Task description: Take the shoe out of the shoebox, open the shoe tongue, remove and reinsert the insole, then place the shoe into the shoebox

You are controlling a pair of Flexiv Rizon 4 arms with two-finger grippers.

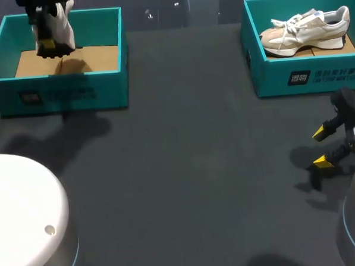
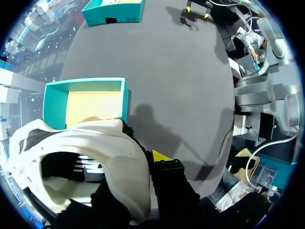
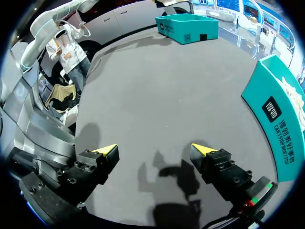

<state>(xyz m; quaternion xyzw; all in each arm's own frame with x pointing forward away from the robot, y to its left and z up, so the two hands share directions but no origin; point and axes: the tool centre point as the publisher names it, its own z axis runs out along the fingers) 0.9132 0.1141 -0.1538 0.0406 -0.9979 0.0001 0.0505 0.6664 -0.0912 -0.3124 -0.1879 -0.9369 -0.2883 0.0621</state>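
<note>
A white shoe hangs above the left teal shoebox, with my left gripper shut on it. In the left wrist view the shoe is pinched at its rim: one yellow fingertip presses on the outside, the other is hidden inside. Under it lies the open shoebox with its cardboard floor bare. My right gripper stands open low over the table at the right, nothing between its fingers.
A second teal shoebox at the back right holds another pale shoe; its wall rises just beside my right gripper. Dark table stretches between the two boxes.
</note>
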